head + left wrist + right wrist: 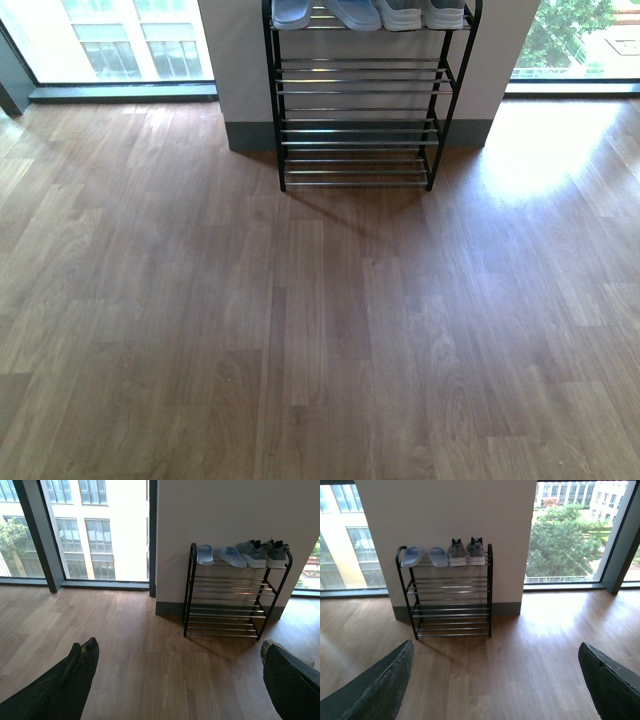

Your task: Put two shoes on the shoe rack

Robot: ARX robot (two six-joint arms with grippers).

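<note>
The black-framed shoe rack (360, 130) with chrome bar shelves stands against the wall; it also shows in the left wrist view (227, 602) and the right wrist view (450, 600). On its top shelf two pale blue slide sandals (220, 555) (425, 556) lie beside two grey knit sneakers (262, 553) (466, 552). In the front view only their lower edges show: sandals (325, 14), sneakers (425, 15). My left gripper (177, 680) and right gripper (495, 680) are open and empty, well back from the rack above the floor. Neither arm shows in the front view.
Wood plank floor (320, 330) stretches in front of the rack. The rack's lower shelves (358, 100) hold nothing. Tall windows flank the white wall pillar (445, 510). A dark window post (37, 535) stands to the rack's left.
</note>
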